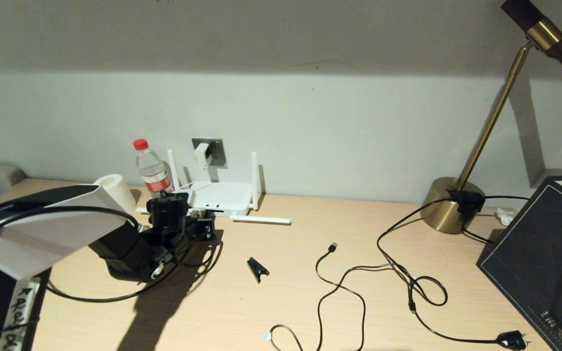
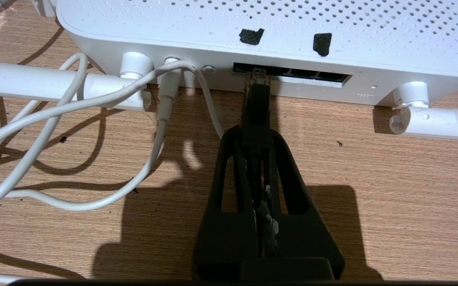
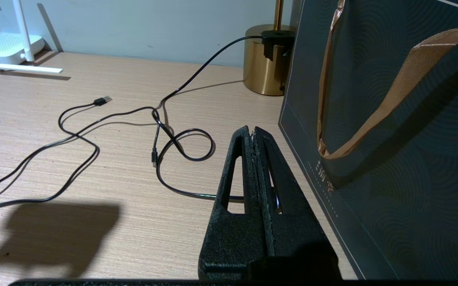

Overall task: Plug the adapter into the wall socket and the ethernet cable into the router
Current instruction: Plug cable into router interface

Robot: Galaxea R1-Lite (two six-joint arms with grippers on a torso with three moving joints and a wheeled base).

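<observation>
Left gripper: filling the near wrist view, jaws pinching the ethernet cable just behind its clear clip connector.
Connector: sitting at the mouth of the router port slot; seated or only touching, can't say.
Router: lying flat at the wall on the desk, white cords trailing beside it.
Adapter: sitting in the wall socket, looking plugged already.
Handling: cable is being light and floppy, plug stiff but clip tab fragile; holding the moulded boot close to the tip is keeping it aimed straight.
Right gripper: parking by a dark bag, jaws pressed together, holding nothing.
</observation>
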